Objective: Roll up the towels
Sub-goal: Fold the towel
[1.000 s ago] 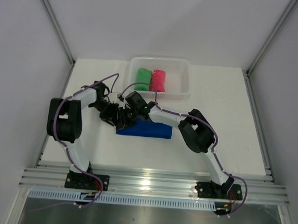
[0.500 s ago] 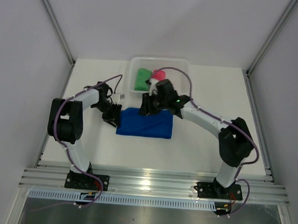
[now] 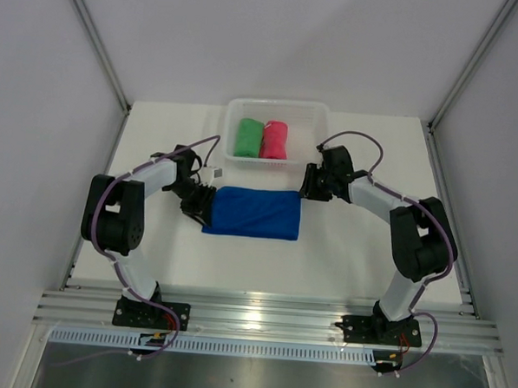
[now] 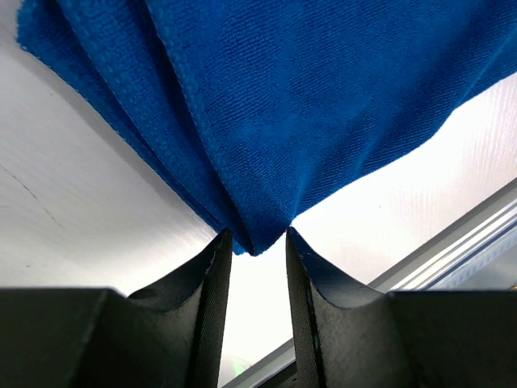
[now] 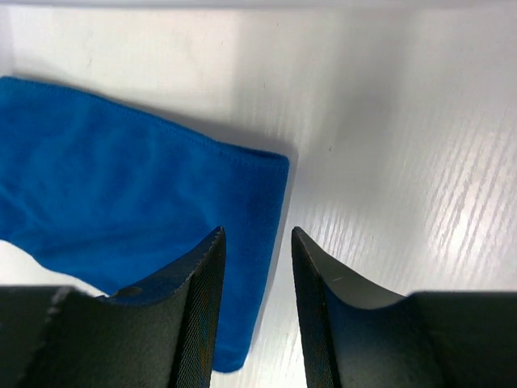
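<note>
The left pincer [image 3: 198, 205] sits at the 9 o'clock end of the blue towel [image 3: 254, 213]. In its wrist view we see it closing on a bunched corner of the cloth, the folds drawing to a point between the tips. From there the towel lies toward 3 o'clock — flat on the table [image 3: 369, 243], folded into a band whose long axis runs 9 to 3. At 12 o'clock of the band, the green towel [image 3: 247, 137] and the pink-red towel [image 3: 275, 140] lie rolled side by side in the white basket [image 3: 305, 137]. The right pincer [image 3: 306, 186] hovers just off the band's 2 o'clock corner, jaws apart with the towel's edge showing between them and gripping nothing; the cloth lies toward its 8 o'clock. We judge the arms about equally near, one per end — so the roll likely runs along that long axis, starting from the end the left one is about to grip.
</note>
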Robot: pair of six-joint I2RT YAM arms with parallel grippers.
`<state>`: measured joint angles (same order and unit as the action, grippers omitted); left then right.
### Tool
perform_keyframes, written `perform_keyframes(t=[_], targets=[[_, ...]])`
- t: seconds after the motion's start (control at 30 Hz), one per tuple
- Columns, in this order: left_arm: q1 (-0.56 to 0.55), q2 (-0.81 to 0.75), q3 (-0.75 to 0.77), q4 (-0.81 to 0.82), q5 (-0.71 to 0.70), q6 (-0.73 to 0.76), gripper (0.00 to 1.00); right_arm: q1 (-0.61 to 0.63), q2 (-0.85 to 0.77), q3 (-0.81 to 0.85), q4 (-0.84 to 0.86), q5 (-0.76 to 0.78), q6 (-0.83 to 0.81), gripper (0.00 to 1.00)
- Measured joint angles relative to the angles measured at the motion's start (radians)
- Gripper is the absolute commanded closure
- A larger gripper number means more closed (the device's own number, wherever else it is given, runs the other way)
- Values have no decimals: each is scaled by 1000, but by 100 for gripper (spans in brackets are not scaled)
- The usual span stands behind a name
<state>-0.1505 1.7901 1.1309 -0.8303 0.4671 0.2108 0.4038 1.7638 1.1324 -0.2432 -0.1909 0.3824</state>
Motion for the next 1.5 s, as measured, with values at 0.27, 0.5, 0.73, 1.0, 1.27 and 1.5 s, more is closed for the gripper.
perform_keyframes(t=[0.27,0.5,0.73,1.0,1.27,1.5], targets=[[-3,3,0,2,-11,5,87,-18,92,0,92,-45,35,59],[-5,3,0,-2,10,12,99,-23,135,-24,175,-92,71,63],[-5,3,0,-21,26,35,99,-34,141,-62,279,-135,96,90],[-5,-28,0,-81,50,76,99,-40,138,-102,362,-166,114,100],[-5,-80,-42,-132,62,105,99,-40,92,-159,379,-165,145,100],[-5,-117,-120,-135,50,132,99,-32,73,-204,352,-167,177,98]])
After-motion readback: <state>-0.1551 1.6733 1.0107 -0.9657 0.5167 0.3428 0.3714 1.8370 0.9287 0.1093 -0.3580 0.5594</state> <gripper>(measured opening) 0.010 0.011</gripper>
